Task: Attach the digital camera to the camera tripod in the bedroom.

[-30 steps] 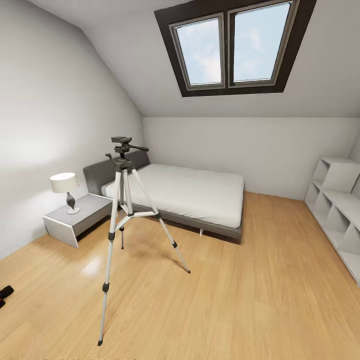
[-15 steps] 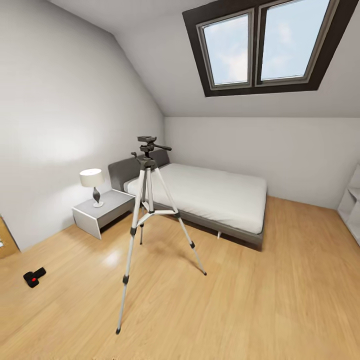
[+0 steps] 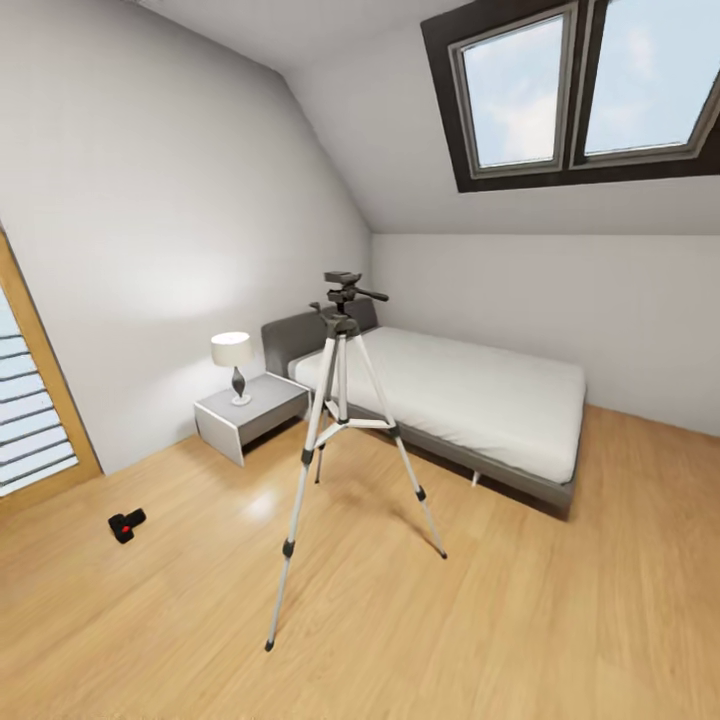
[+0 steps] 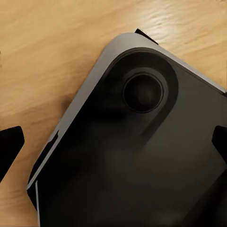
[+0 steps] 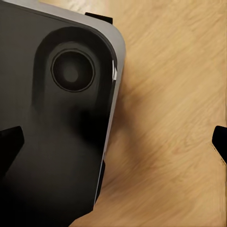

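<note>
Tripod [image 3: 340, 440] stands upright on the wood floor [image 3: 520, 620], legs spread, head bare, pan handle pointing toward the bed [image 3: 470, 400] just behind it. Camera [image 3: 126, 524] lies on the floor well to the tripod's left, near a wood-framed door [image 3: 30, 400], red button up. Nightstand [image 3: 250, 415] with lamp [image 3: 233, 362] sits beside the bed's head. Skylight [image 3: 590, 90] above the bed. Left claw [image 4: 113, 146] and right claw [image 5: 113, 142]: tips wide apart, holding nothing, over the robot's dark base [image 4: 137, 161].

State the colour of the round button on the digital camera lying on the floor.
Red, on the black digital camera; it shows best in the head view.
</note>
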